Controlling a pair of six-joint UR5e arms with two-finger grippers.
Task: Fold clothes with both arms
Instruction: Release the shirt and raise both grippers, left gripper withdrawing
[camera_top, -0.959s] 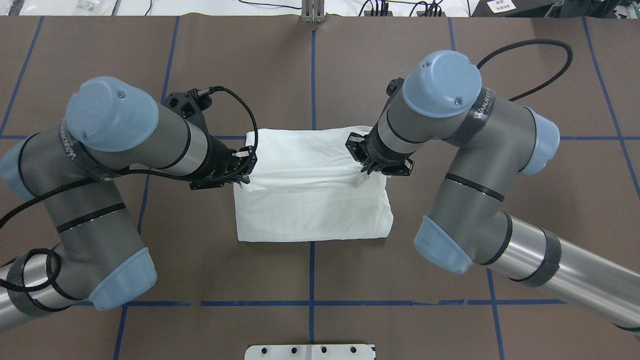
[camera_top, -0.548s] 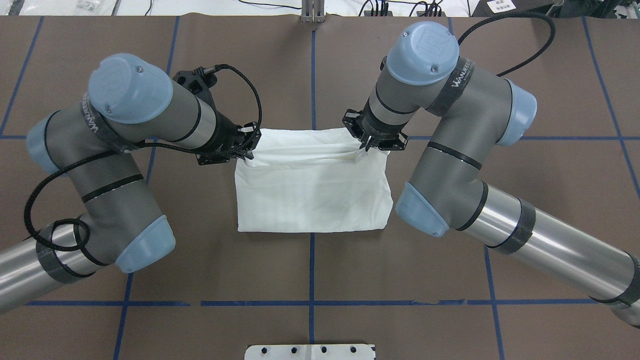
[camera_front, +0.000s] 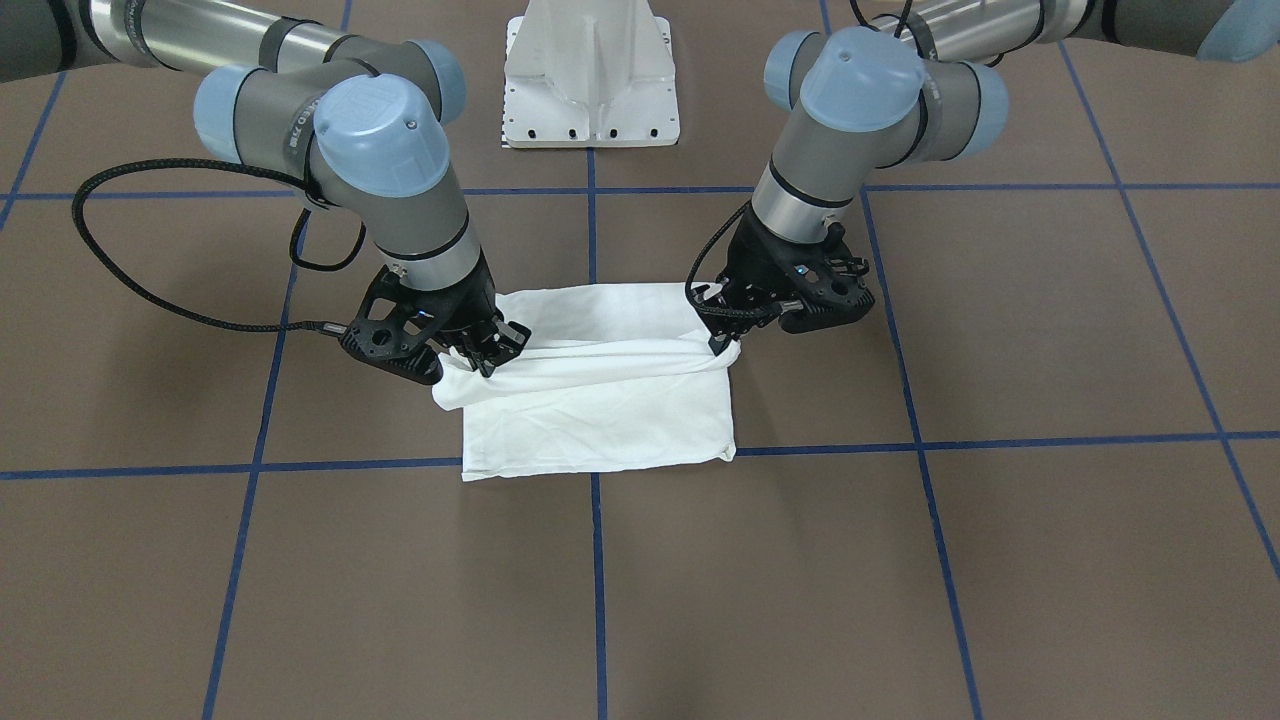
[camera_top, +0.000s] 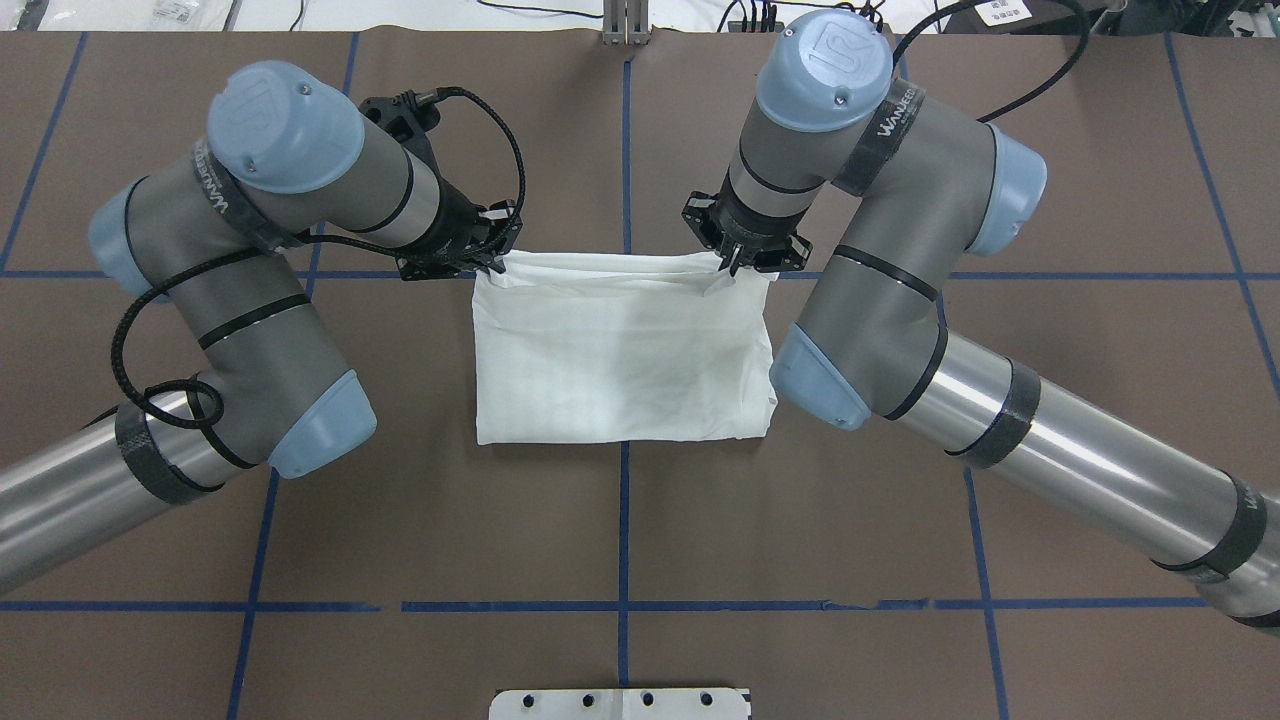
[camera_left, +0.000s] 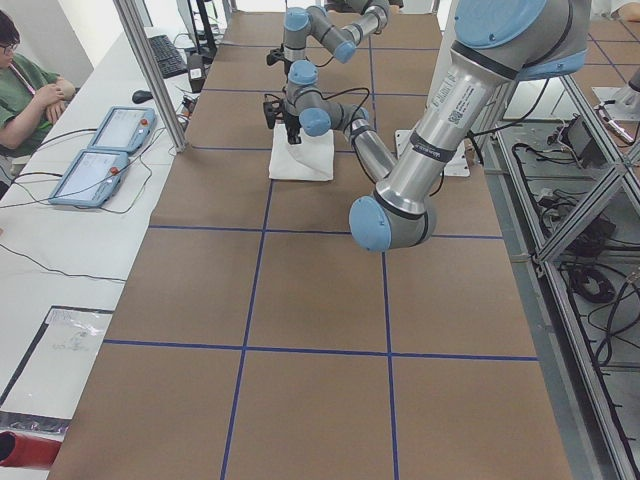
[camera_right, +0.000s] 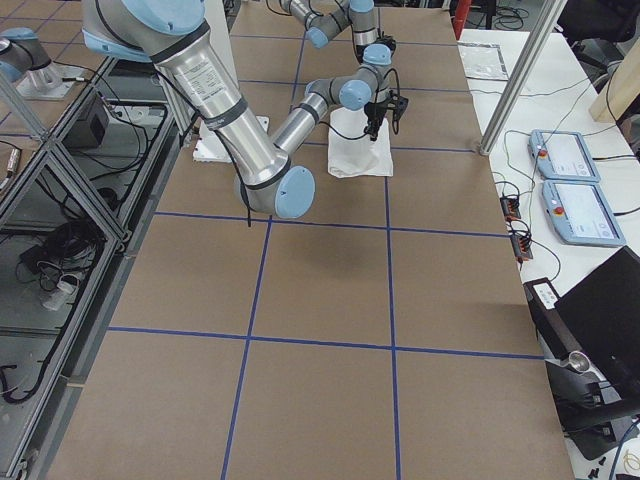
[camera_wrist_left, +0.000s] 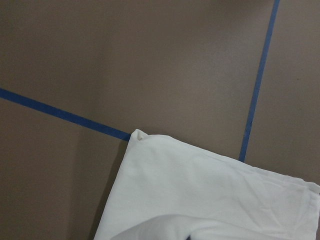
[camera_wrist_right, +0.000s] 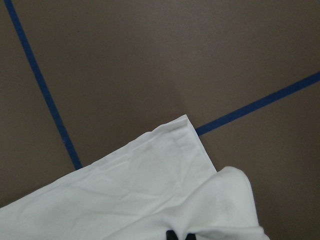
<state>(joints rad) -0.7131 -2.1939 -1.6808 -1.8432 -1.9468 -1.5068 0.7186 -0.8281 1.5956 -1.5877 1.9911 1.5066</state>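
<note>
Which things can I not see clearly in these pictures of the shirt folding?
- T-shirt: print and neck label show in no view; folded cloth likely covers them.
- Left gripper: fingertips cut off by the left wrist view's bottom edge.
- Right gripper: too small in both side views to judge its grip.

A robotics lab is signalled right now by two teach pendants (camera_left: 122, 128), aluminium framing (camera_left: 152, 75) and a tape-gridded table (camera_top: 800, 520).

The left arm (camera_top: 250, 300) and right arm (camera_top: 880, 300) reach forward, elbows bent outward, wrists tilted down and inward. The left claw (camera_top: 497, 262) and right claw (camera_top: 737, 266) sit low, level and well apart, each pinched closed on a fold of the shirt (camera_top: 620, 350).
</note>
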